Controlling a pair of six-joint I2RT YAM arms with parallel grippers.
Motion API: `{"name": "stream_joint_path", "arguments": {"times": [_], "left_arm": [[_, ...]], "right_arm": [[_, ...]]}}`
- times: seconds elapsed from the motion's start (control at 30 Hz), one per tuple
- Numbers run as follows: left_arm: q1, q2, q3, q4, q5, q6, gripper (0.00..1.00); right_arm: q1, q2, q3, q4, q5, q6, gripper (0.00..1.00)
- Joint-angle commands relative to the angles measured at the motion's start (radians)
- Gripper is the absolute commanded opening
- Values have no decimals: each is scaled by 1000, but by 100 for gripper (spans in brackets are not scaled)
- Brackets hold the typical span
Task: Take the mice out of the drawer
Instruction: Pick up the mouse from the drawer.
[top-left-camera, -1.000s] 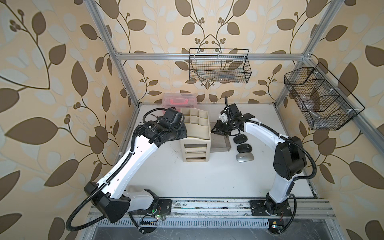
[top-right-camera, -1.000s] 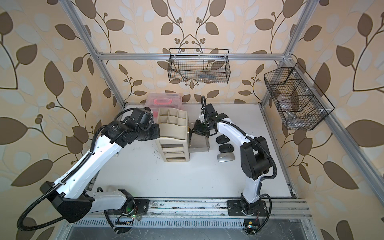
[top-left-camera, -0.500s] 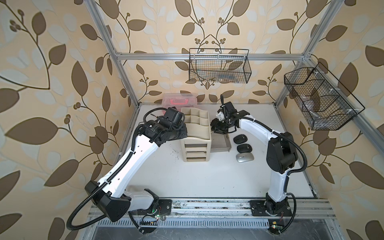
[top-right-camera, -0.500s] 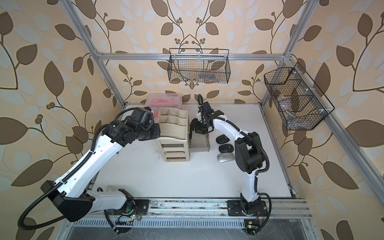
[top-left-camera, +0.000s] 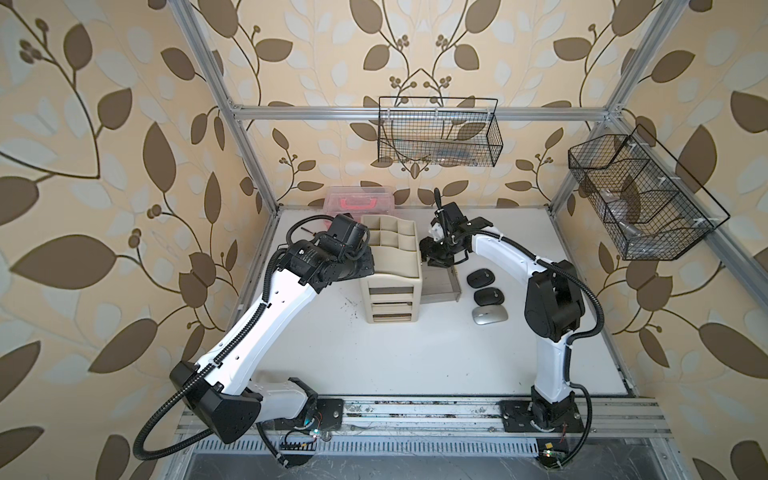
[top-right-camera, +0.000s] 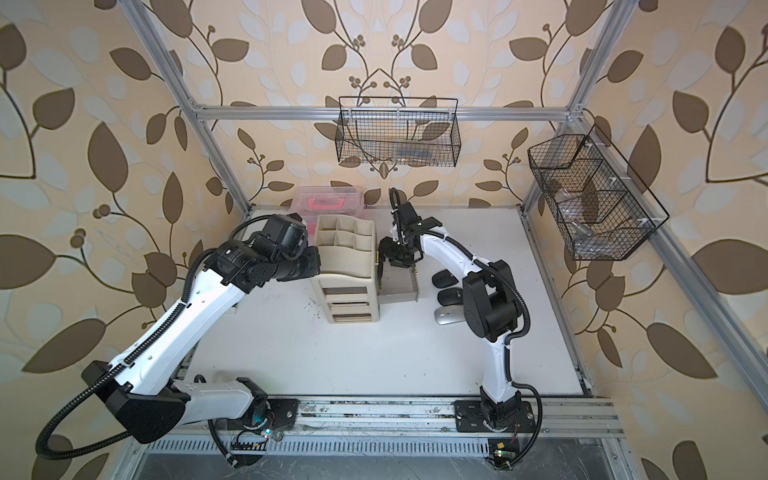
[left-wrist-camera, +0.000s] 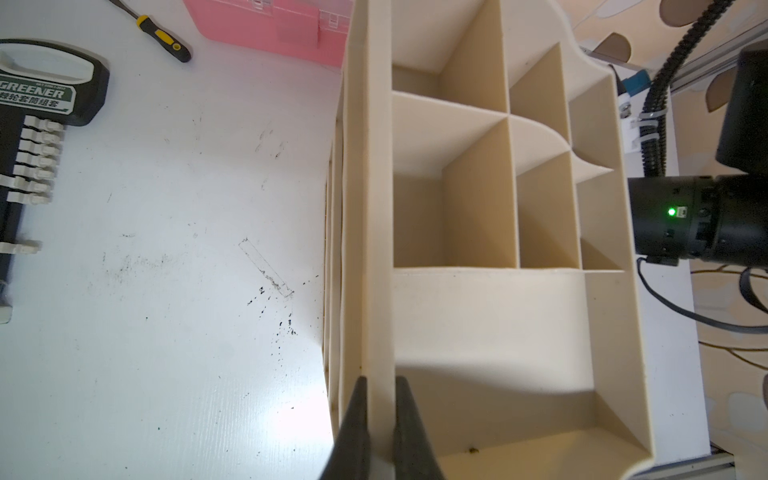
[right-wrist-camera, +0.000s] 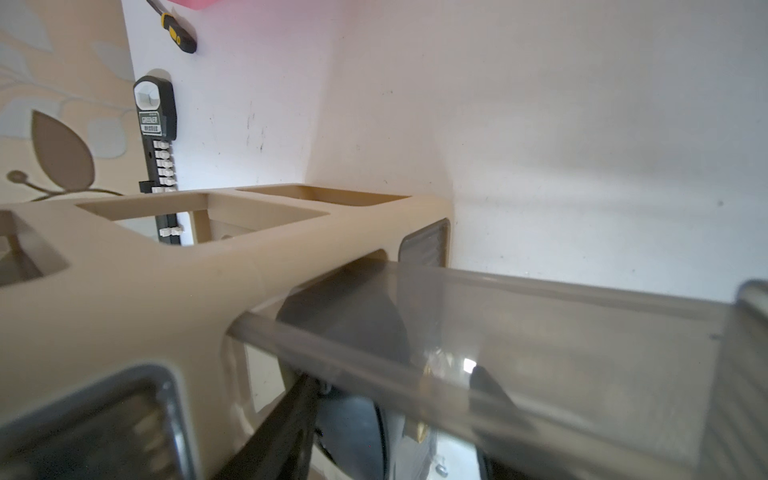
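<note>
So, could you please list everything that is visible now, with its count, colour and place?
table: one, white
organiser: one, beige, middle of the table
drawer: one, translucent grey, pulled out of the organiser's side
mice: three, two black and one silver, in a row beside the drawer
dark shape: one, black, inside the drawer, probably another mouse
box: one, pink, behind the organiser
screwdriver: one, black and yellow, near the box
socket rack: one, black, on the organiser's left-arm side
wire baskets: two, black, hung on the walls
left claw: shut on the organiser's wall
right claw: open, inside the drawer
</note>
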Motion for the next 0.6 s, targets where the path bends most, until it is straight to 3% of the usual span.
{"name": "stream_joint_path", "arguments": {"times": [0.0,0.1,0.2,0.33,0.43,0.57], "left_arm": [[2,-9,25,59,-20,15,0],[2,-14,22,49,-36,13,0],[2,-16,18,53,-27,13,0],[2,-13,20,66,-5,12,0],[1,-21,9,96,23,4,0],[1,-21,1,115,55,-11,0]], "right_arm": [[17,-5,-3,-75,159,-6,55],[6,-39,-34,-94,235,-7,52],[1,-96,-72,-69,229,0,51],[18,-146,-75,-18,153,6,51],[9,-159,-113,88,21,45,50],[-4,-117,-86,78,-4,55,49]]}}
